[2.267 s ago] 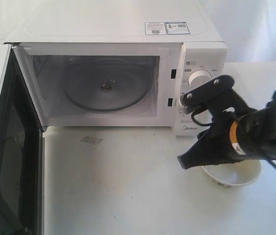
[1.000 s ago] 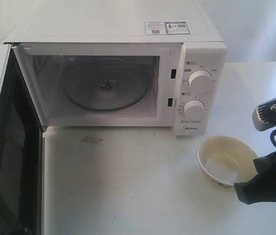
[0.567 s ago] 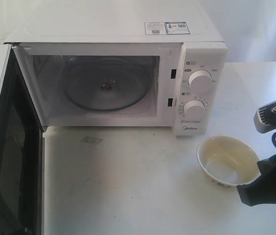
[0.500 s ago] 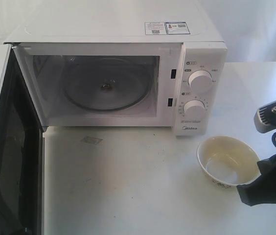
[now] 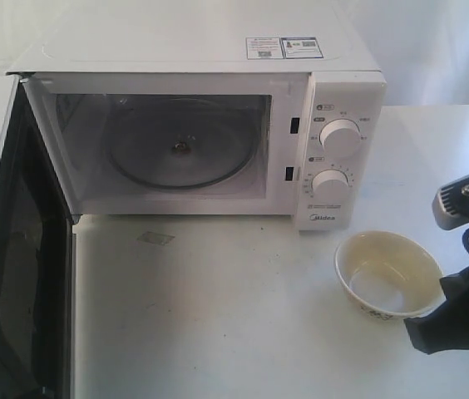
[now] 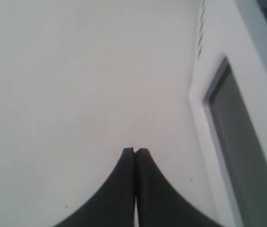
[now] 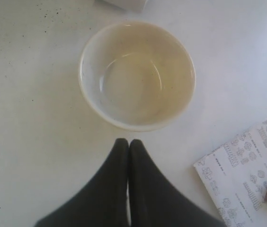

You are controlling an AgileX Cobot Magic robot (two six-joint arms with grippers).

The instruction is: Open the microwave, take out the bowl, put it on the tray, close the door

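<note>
R gripper backed off bowl, clenched tight, empty; bowl just beside at its 11 o'clock, exterior view.

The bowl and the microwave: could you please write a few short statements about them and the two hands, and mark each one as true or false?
1. The door of the microwave stands open. True.
2. The bowl is inside the microwave. False: it stands outside, on the table.
3. The right hand grips the rim of the bowl. False: it is shut on nothing, with its tips beside the bowl and apart from the rim.
4. The bowl is empty. True.
5. The left hand is shut and holds nothing. True.
</note>
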